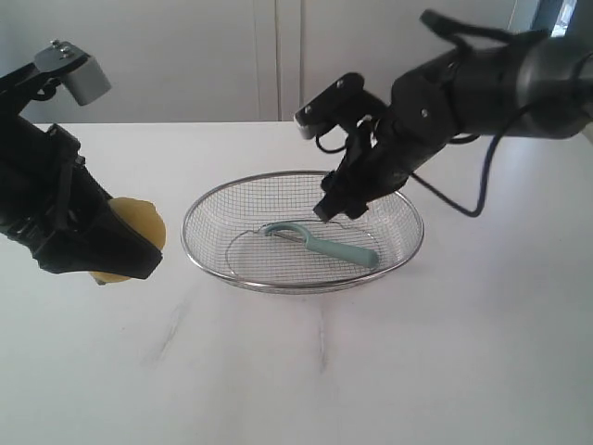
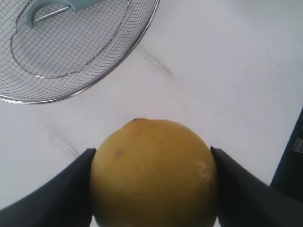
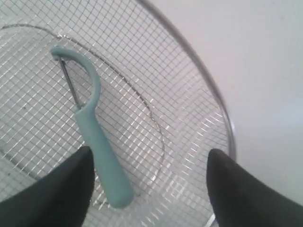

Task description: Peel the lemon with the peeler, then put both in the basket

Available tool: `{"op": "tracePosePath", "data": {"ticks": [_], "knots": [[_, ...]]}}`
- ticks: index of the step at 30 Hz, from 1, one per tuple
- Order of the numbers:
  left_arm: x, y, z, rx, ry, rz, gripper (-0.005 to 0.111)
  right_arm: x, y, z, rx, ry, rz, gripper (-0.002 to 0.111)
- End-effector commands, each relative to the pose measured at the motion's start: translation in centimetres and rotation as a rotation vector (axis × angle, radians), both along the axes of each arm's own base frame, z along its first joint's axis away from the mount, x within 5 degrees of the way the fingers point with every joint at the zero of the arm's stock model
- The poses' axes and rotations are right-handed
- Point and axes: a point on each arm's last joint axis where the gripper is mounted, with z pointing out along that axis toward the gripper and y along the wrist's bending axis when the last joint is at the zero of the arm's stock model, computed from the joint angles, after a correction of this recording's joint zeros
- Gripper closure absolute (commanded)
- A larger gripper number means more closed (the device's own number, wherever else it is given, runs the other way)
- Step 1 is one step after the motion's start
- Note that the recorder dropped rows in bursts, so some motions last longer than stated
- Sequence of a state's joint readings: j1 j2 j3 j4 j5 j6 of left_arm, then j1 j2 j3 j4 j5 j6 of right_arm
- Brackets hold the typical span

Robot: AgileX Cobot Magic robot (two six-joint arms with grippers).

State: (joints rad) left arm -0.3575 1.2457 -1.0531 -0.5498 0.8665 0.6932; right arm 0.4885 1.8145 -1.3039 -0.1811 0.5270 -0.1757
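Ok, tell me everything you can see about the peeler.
The peeler is slim, with a smooth pale teal handle that looks like plastic and a curved, hook-shaped head of the same colour. A thin blade that looks like metal spans the head. It lies flat on the mesh floor of the basket, touching only the wire, with its head towards the left of the exterior view and its handle towards the right. The right pincer hangs open just above the handle end and does not grip it.
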Motion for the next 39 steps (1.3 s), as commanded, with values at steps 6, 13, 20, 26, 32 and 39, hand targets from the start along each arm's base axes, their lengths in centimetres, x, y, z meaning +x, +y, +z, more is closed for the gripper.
{"op": "tracePosePath", "data": {"ticks": [6, 13, 20, 26, 32, 39], "knots": [[-0.4, -0.2, 0.6, -0.027, -0.002, -0.01, 0.107, -8.2, -4.9, 9.4, -0.085, 0.171, -0.117, 0.096], [0.0, -0.2, 0.7, -0.035, -0.033, 0.013, 0.107, -13.2, -7.1, 12.8, -0.002, 0.147, -0.125, 0.108], [0.2, -0.2, 0.8, -0.041, -0.053, 0.028, 0.107, -16.0, -8.5, 14.8, 0.07, 0.11, -0.178, 0.108], [0.5, -0.3, 0.9, -0.064, -0.071, 0.051, 0.107, -17.4, -9.3, 16.2, 0.116, 0.055, -0.186, 0.108], [2.3, -1.0, 1.9, -0.102, -0.089, 0.109, 0.107, -18.0, -9.6, 16.7, 0.149, 0.033, -0.205, 0.108], [7.8, -5.8, 0.7, 0.142, -0.097, 0.134, 0.107, -18.0, -9.6, 16.9, 0.167, 0.021, -0.213, 0.108]]}}
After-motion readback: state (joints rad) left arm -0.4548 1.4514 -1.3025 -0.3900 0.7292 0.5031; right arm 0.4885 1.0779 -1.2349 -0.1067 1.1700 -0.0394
